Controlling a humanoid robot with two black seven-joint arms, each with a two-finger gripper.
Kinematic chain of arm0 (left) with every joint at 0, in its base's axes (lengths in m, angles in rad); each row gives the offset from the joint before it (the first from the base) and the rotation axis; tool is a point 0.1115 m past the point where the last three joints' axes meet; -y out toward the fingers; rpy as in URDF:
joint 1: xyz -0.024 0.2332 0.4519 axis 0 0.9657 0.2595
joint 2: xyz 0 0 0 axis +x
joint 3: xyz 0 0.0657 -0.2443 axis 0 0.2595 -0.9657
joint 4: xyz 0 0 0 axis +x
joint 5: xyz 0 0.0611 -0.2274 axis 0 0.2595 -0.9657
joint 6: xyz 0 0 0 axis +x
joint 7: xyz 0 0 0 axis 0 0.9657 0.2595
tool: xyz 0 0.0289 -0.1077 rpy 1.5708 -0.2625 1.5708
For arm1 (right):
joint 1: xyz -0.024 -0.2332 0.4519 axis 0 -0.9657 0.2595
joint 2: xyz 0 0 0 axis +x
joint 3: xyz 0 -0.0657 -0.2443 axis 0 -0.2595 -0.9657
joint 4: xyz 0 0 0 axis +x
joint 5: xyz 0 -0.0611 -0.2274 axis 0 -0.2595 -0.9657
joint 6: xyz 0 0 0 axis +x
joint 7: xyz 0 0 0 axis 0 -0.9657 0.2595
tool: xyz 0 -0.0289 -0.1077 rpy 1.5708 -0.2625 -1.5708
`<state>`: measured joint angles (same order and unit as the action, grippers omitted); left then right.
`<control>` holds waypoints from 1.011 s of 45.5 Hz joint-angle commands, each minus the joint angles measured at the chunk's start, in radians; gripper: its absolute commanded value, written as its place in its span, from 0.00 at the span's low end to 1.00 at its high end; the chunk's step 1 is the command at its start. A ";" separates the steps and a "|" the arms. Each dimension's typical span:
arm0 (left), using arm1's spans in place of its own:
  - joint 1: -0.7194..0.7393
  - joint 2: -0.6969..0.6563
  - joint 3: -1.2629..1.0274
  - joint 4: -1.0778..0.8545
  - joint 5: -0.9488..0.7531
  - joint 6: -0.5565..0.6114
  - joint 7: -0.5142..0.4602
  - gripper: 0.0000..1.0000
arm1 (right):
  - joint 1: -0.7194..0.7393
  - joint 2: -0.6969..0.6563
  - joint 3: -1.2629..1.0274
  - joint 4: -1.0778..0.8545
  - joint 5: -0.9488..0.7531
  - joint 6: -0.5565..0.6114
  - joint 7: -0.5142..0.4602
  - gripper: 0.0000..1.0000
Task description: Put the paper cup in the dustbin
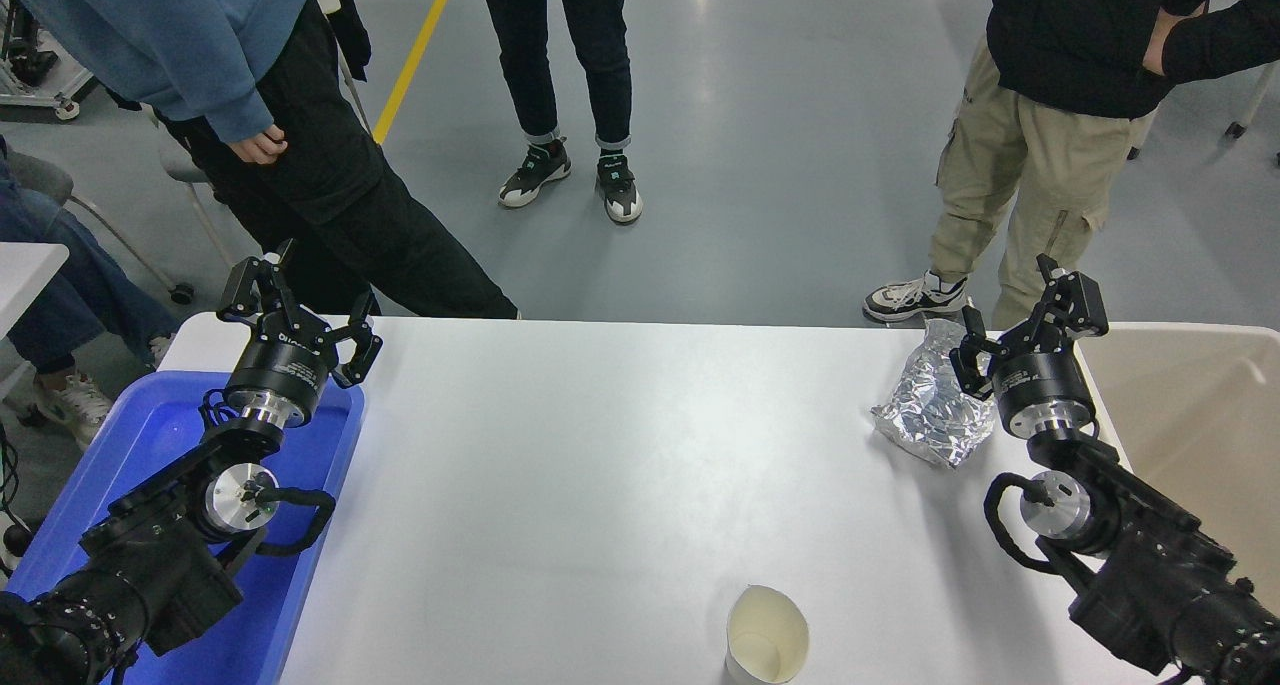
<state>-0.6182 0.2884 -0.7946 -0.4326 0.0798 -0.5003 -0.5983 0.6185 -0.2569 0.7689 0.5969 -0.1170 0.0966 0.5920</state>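
Right end effector is raised above the far right part of the white counter, fingers spread and holding nothing. It hangs just beside the crumpled foil bag, on the side nearer the dustbin, and partly overlaps the bag's edge from this viewpoint; contact cannot be confirmed. Its black arm runs back to the lower right corner.

Paper cup stands upright on the counter at the near edge, open mouth up, well apart from the foil bag and from both end effectors. Its base is cut off by the bottom of the view.

Dustbin sits beyond the foil bag at the counter's right end, pale rim and tan inner walls visible, partly cut off by the view's right edge.

Left end effector is parked far from the foil bag, at the opposite end of the counter, fingers spread and empty, over the far end of the blue tray.

Three people stand beyond the counter's far side; one person in beige trousers is directly behind the foil bag.
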 commanded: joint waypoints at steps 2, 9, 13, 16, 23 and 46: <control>0.000 0.000 0.000 0.000 0.000 0.000 0.000 1.00 | 0.001 -0.113 -0.048 0.179 -0.020 -0.009 -0.077 1.00; 0.000 0.000 0.000 0.000 0.000 0.000 0.000 1.00 | 0.007 -0.260 -0.175 0.346 -0.023 -0.009 -0.110 1.00; 0.000 0.000 0.000 0.000 0.000 0.000 0.000 1.00 | 0.007 -0.343 -0.200 0.463 -0.068 -0.009 -0.173 1.00; 0.000 0.000 0.000 0.000 0.000 0.000 0.000 1.00 | 0.007 -0.396 -0.212 0.543 -0.122 -0.009 -0.207 1.00; -0.002 0.000 0.000 0.000 0.000 0.000 0.000 1.00 | 0.056 -0.513 -0.341 0.681 -0.233 -0.002 -0.277 1.00; 0.000 0.000 0.000 0.000 0.000 0.000 0.000 1.00 | 0.503 -0.667 -0.927 0.874 -0.667 0.037 -0.327 1.00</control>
<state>-0.6184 0.2884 -0.7946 -0.4326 0.0798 -0.4999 -0.5982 0.9174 -0.8914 0.1235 1.4052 -0.6132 0.1290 0.2948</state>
